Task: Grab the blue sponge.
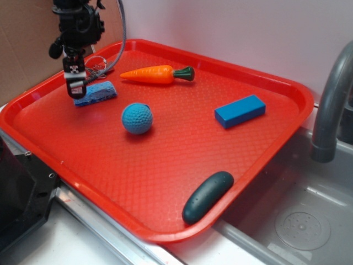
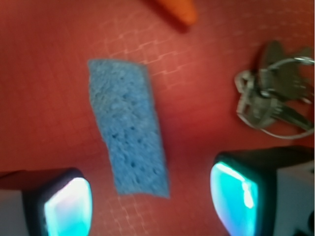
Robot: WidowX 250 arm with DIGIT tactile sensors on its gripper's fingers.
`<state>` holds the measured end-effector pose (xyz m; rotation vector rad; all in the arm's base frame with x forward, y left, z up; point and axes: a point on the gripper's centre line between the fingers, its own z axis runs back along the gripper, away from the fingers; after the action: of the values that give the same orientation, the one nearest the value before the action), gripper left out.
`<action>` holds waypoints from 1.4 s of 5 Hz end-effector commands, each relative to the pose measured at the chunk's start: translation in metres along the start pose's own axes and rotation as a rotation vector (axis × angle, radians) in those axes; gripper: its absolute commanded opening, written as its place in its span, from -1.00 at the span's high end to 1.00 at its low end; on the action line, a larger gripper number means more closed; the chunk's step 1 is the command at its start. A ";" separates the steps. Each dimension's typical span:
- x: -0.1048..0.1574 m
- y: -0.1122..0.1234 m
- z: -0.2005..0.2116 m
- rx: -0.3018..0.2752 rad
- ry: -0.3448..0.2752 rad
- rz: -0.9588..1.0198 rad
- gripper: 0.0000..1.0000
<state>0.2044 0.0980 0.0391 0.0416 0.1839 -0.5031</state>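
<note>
Lining up over the blue sponge (image 2: 130,129) for the grab.

My gripper (image 2: 150,201) hangs released just above the red tray (image 1: 182,160), and from the wrist view the sponge lies between the two fingers, reaching away ahead of them, nearer one finger (image 2: 66,206) than the other. I judge I should centre over it, keep clear of the keys (image 2: 273,101) ahead on the opposite side, then descend and close across its narrow width.
</note>
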 end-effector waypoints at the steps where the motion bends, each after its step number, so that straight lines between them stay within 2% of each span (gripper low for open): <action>1: -0.001 -0.011 -0.011 0.009 0.018 0.005 -0.96; 2: -0.004 -0.013 -0.013 0.008 0.022 0.024 1.00; 4: -0.004 -0.012 -0.006 0.028 0.015 0.053 1.00; 5: -0.009 -0.016 0.023 0.036 -0.002 0.135 1.00; 6: -0.027 -0.050 0.070 0.063 -0.038 0.397 1.00; 7: -0.052 -0.095 0.117 -0.071 -0.207 0.627 1.00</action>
<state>0.1301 0.0358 0.1622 -0.0169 -0.0086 0.1256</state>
